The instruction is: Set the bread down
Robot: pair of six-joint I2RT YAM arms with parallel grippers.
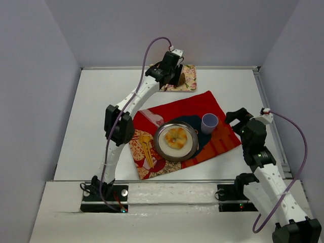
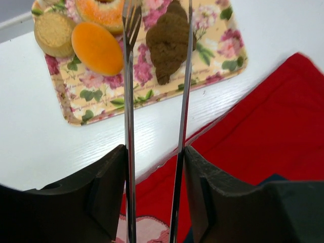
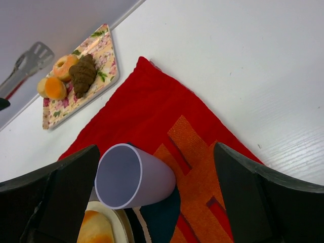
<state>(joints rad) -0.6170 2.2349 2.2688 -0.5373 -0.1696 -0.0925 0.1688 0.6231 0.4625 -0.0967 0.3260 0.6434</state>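
The left gripper [image 2: 154, 172] is clenched on the handles of a pair of metal tongs [image 2: 129, 101], whose two blades reach out over the floral tray [image 2: 101, 109] at the far edge of the white surface [image 1: 101, 111]. The bread to be moved looks to be the chocolate croissant [image 2: 169, 43], lying on that tray beside an orange bun [image 2: 96, 48], a ring doughnut [image 2: 101, 10] and a round biscuit [image 2: 53, 33]. In the left wrist view the croissant sits between the blades, but the right wrist view shows the tips raised and apart from the tray, so nothing is pinched yet. To do this well, lower the tongs straight down so the forked blade clears the orange bun and lands on the croissant's left flank. The other blade should land on its right flank, across the thick middle and not the tapered end. Then squeeze only enough to hold it, since a pastry will probably crumble or slip. Lift clear of the tray rim before swinging back over the red cloth [image 2: 268, 121] towards the metal plate [image 1: 158, 139], which already carries a golden pastry [image 1: 176, 137]. The right gripper [image 1: 237, 115] hangs spread and empty near the lilac cup [image 1: 209, 122], so keep the carry path on the left side of the plate.
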